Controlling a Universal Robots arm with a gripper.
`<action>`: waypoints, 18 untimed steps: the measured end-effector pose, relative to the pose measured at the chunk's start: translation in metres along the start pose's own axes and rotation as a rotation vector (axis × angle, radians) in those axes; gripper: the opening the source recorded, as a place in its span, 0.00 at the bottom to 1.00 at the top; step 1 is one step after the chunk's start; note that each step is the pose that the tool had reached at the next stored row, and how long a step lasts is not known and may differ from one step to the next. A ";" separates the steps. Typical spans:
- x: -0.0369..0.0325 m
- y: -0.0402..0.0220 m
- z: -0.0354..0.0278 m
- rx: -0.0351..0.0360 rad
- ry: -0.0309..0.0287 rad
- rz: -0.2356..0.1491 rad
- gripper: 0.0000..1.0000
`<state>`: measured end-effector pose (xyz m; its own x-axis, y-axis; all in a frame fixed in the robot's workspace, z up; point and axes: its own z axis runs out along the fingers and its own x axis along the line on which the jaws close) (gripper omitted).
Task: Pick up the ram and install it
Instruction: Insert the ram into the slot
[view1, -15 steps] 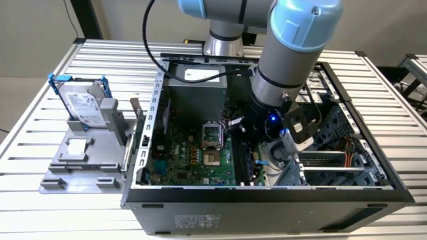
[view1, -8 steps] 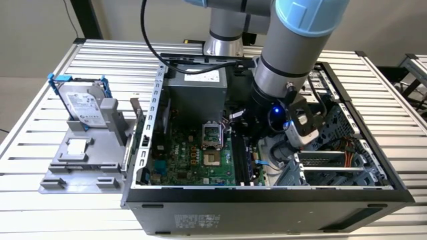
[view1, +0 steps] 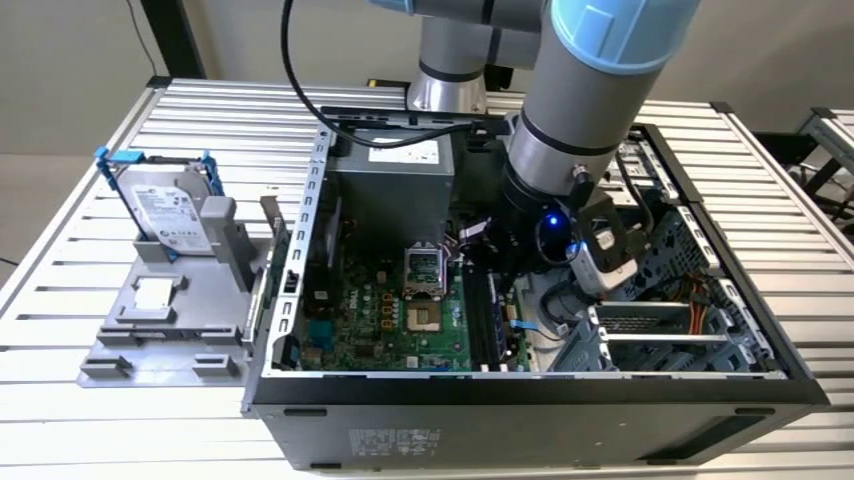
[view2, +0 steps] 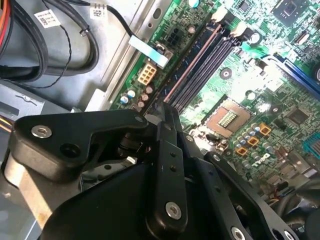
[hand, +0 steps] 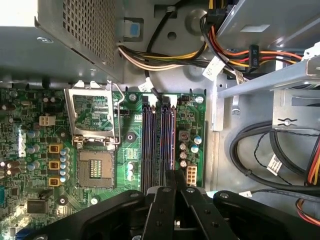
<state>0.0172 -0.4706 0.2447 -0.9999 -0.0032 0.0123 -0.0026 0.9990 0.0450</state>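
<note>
My gripper (view2: 162, 107) is low inside the open computer case (view1: 534, 385), over the motherboard's (view1: 374, 310) long black slots (hand: 150, 135). In the second wrist view the ram (view2: 192, 62) shows edge-on as a thin pale strip. It lies along one slot and runs from my fingertips to the far latch. The two black fingers (hand: 170, 176) are drawn close together on its near end. How deep the ram sits in the slot is hidden. In the exterior view the arm's wrist (view1: 561, 170) covers most of the gripper.
The bare processor socket (hand: 95, 167) lies beside the slots. Bundles of coloured and black cables (hand: 235, 55) and a metal drive cage (view1: 667, 330) crowd the side away from the socket. Outside the case, a hard drive in a blue-handled frame (view1: 171, 205) stands on a grey holder.
</note>
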 end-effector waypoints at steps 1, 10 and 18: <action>0.0000 0.0000 0.0000 -0.0008 0.0000 0.000 0.00; 0.0000 0.0000 0.0000 -0.0078 0.0000 0.000 0.00; 0.0001 0.0000 0.0000 -0.0092 0.0012 -0.024 0.00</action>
<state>0.0172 -0.4706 0.2448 -0.9995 -0.0276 0.0123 -0.0269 0.9981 0.0545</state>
